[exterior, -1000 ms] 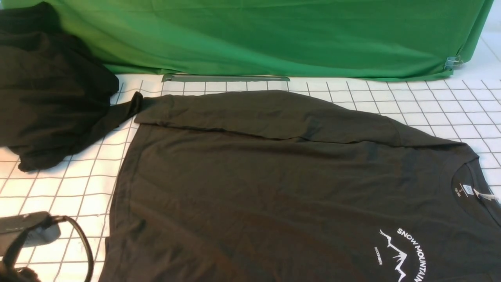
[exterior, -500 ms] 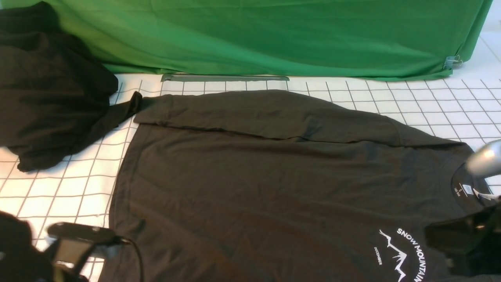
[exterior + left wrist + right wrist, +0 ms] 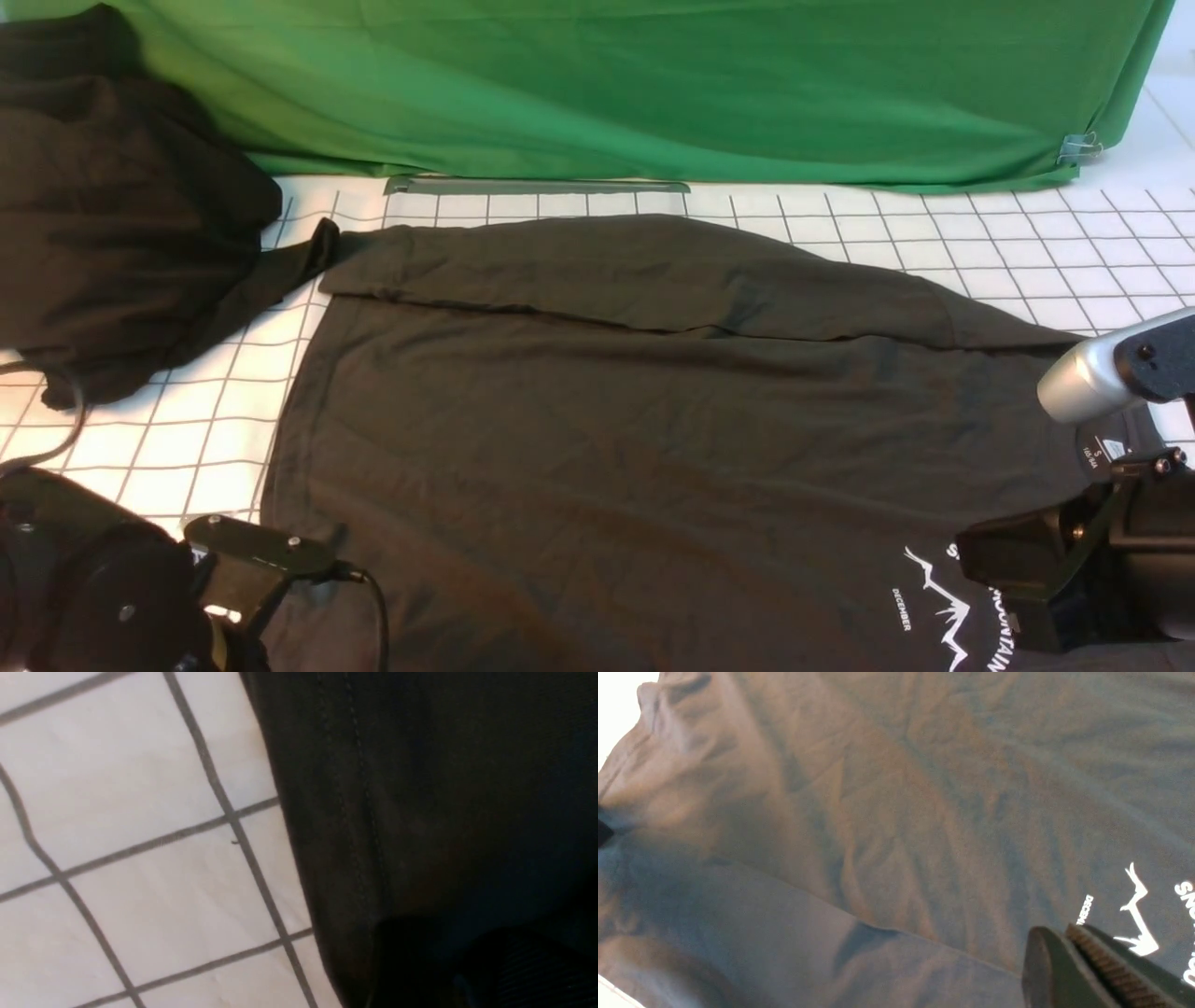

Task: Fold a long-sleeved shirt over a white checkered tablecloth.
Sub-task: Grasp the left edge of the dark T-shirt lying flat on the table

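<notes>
The long-sleeved shirt [image 3: 653, 420] lies spread flat on the white checkered tablecloth [image 3: 1027, 243] that covers the surface. Its round neck points to the right and its hem to the left. One sleeve is folded along the far edge of the body, and the cuff end reaches toward a heap of black cloth [image 3: 121, 215] at the far left. The white neck label [image 3: 1102, 453] shows inside the collar. The mountain print [image 3: 952, 607] sits near the front edge, partly covered by the right arm [image 3: 1074, 569].

In the right wrist view the right claw [image 3: 1064, 938] hangs over the chest of the shirt just beside the print. Its jaws are pressed together, the ribbed pad of one showing, and no cloth is caught between them.

The left arm [image 3: 121, 579] stands at the near left, at the corner of the hem. In the left wrist view the stitched hem runs across the checked squares. The left claw [image 3: 460, 970] is only a dark blur over the cloth, so I cannot tell how far it is open or whether it has hold of the hem.

A green cloth [image 3: 653, 84] hangs across the back, with a clip [image 3: 1080, 147] at its right corner
</notes>
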Robot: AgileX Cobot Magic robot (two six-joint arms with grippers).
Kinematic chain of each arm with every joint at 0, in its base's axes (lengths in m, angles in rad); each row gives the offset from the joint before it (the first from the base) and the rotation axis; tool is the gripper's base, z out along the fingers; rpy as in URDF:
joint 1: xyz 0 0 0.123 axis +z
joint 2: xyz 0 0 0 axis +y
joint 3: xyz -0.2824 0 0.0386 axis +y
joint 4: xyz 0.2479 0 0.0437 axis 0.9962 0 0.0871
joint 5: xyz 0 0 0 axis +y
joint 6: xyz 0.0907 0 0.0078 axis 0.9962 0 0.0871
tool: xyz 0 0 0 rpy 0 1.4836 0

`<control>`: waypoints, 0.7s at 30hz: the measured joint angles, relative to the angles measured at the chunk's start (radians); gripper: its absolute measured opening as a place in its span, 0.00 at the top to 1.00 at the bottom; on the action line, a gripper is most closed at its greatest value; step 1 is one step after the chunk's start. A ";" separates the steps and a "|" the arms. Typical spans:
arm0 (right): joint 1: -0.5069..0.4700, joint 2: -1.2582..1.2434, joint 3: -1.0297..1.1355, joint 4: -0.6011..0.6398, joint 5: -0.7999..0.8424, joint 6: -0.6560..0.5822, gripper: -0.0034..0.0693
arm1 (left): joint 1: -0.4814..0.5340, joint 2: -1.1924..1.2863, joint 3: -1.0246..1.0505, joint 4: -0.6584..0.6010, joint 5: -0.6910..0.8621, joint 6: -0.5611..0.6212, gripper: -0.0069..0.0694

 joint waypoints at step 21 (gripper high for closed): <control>0.000 0.000 -0.001 -0.001 -0.002 0.000 0.89 | -0.007 -0.028 -0.097 -0.055 0.247 0.080 0.89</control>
